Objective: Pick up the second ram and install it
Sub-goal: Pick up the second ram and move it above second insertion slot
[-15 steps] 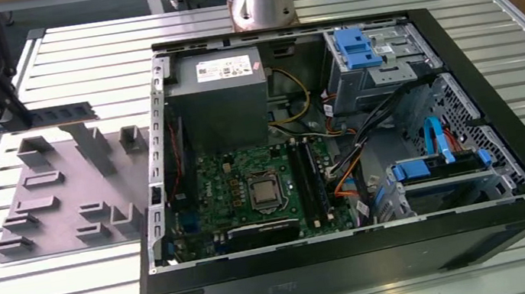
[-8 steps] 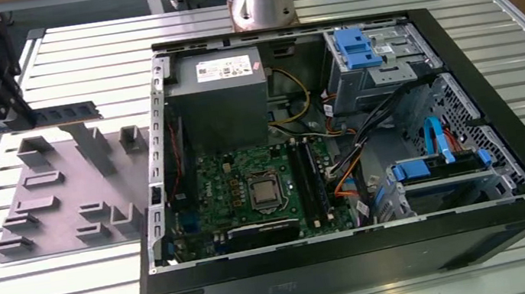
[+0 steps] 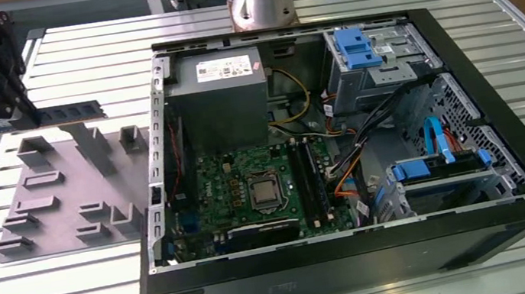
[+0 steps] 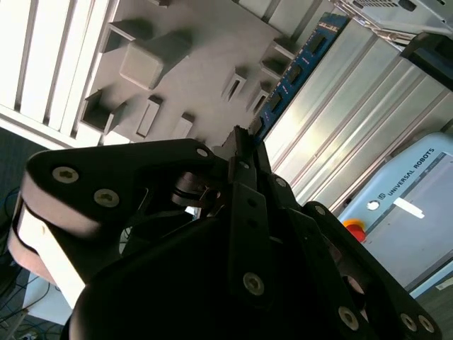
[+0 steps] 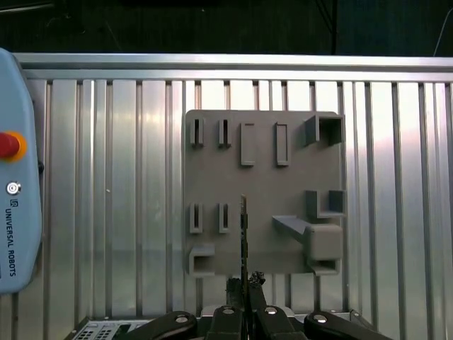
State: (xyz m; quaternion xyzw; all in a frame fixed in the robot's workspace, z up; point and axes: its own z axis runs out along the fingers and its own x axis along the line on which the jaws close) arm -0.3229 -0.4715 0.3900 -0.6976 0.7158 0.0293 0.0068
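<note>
My gripper [image 3: 26, 114] is at the exterior view's far left, above the grey holder tray [image 3: 56, 214], and is shut on the second ram [image 3: 72, 112]. The stick is held level, lifted off the tray, with its free end pointing toward the computer case. In the first wrist view the second ram [image 5: 244, 230] shows edge-on as a thin dark line rising from the gripper [image 5: 245, 282] over the holder tray [image 5: 262, 134]. In the second wrist view the blue stick [image 4: 297, 71] runs out from the gripper [image 4: 244, 138]. The green motherboard [image 3: 237, 189] with its black slot strips [image 3: 310, 179] lies inside the case.
The open black computer case [image 3: 360, 256] lies on the slatted metal table [image 3: 75, 58], with a grey power supply [image 3: 219, 99], blue drive brackets [image 3: 362, 48] and loose cables inside. The arm's base [image 3: 261, 4] stands behind the case. A pale blue pendant [image 5: 14, 177] lies beside the tray.
</note>
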